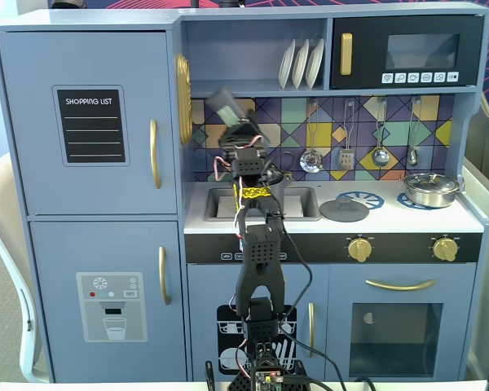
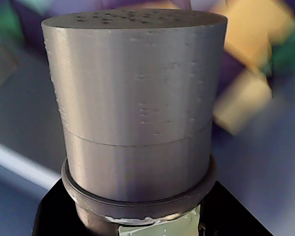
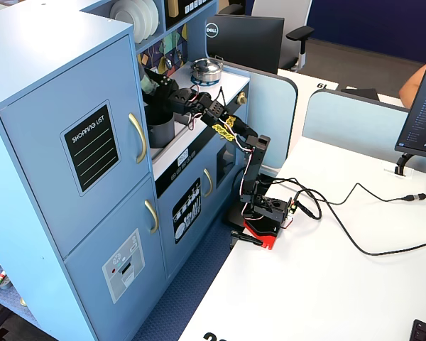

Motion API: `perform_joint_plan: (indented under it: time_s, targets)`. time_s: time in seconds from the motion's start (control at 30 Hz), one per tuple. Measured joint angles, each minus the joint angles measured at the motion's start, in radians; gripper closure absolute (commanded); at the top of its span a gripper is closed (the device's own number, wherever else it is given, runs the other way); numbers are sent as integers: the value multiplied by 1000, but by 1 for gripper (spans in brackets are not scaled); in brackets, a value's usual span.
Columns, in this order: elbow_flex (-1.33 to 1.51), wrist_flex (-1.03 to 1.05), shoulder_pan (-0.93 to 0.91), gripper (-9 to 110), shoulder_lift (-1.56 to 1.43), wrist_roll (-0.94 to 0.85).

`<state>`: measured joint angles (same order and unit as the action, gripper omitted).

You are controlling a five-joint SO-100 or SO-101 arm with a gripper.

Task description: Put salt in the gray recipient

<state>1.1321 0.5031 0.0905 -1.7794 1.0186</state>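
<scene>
The salt (image 1: 223,104) is a slim gray grinder with a pale green label, held tilted and high in front of the tiled back wall. My gripper (image 1: 238,124) is shut on its body. In the wrist view its gray cap (image 2: 137,98) fills the picture, with my black fingers (image 2: 54,219) on either side of the label and the gripper (image 2: 142,228) at the bottom edge. In the side fixed view the salt (image 3: 148,81) hangs just above the gray recipient (image 3: 160,129), a dark gray pot standing in the sink. The arm hides that pot in the front fixed view.
A flat gray lid (image 1: 344,211) lies on the counter right of the sink (image 1: 220,204). A shiny steel pot (image 1: 430,189) stands on the far right burner. Ladles (image 1: 311,159) hang on the back wall, and white plates (image 1: 301,63) sit on the shelf above.
</scene>
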Motion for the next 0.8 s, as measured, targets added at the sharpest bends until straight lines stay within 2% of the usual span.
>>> perform_joint_plan:
  time_s: [0.3, 0.67, 0.8]
  targets:
    - [-127, -9, 20, 101, 61, -25]
    - [216, -9, -126, 101, -32, 29]
    - [242, -9, -121, 101, -44, 34]
